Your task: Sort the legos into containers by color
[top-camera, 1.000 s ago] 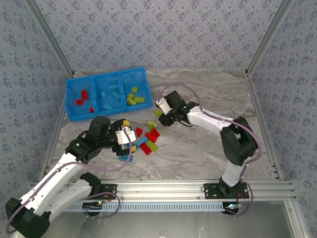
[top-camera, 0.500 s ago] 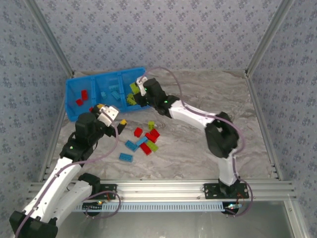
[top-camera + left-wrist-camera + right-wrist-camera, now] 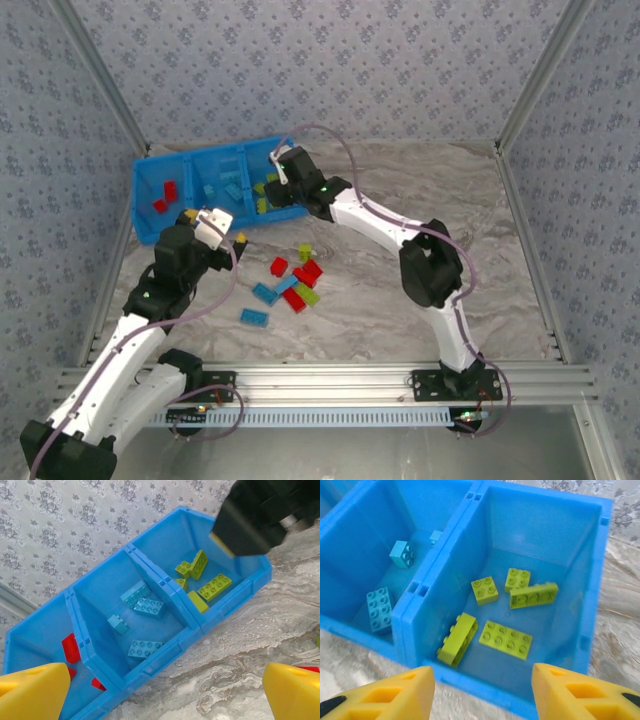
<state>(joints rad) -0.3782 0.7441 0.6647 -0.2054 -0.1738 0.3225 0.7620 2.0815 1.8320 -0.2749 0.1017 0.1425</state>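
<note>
Bricks are found in two places: sorted in the blue tray point(image 3: 148, 185) at the far left corner of the table point(image 3: 360, 320), and as loose bricks point(image 3: 294, 299) on the table between the tray and the near edge. Tray count by compartment: five green bricks point(image 3: 505, 639) in the right one, four light blue bricks point(image 3: 149, 607) in the middle one, and three red bricks point(image 3: 170, 190) visible in the left one. The loose count appears to be nine: four red, three blue and two green, though overlaps leave this uncertain. The right gripper point(image 3: 482, 685) hangs over the green compartment, jaws spread and empty. The left gripper point(image 3: 162, 690) sits near the tray's near wall, jaws spread wide, holding nothing. Each brick is judged light, rigid and smooth-sided. A pinch across the two long flat sides, below the studs, should hold best.
</note>
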